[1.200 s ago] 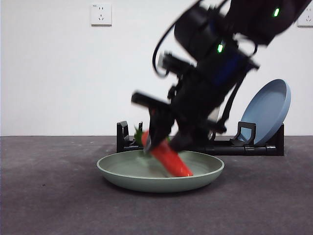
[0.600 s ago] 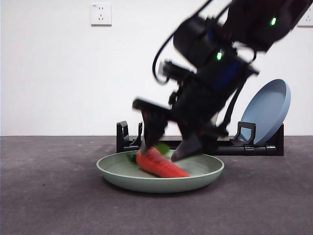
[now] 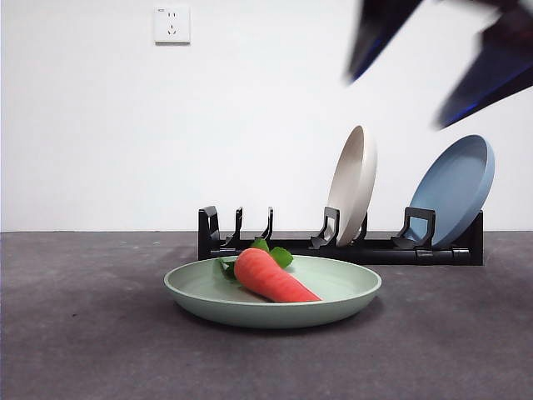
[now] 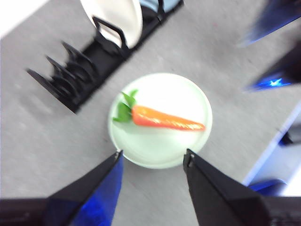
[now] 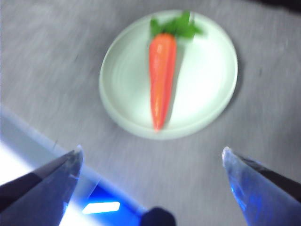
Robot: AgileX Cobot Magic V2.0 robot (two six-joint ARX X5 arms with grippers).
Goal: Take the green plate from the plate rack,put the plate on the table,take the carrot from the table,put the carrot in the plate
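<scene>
I am seeing the one carrot (image 3: 271, 277) lying in the green plate (image 3: 200, 296) on the surface (image 3: 83, 333) just before the rack (image 3: 333, 248), so the task is looking finished. The left end effector (image 4: 153, 157) is hanging part open and the right end effector (image 5: 151, 155) wide, both empty above; I am counting three plates, two in the rack.

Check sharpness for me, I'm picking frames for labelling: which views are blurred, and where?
Front view: carrot, green plate and plate rack sharp; only the dark arm parts at top right smear. Left wrist view: soft throughout. Right wrist view: motion-streaked table, plate washed pale.
</scene>
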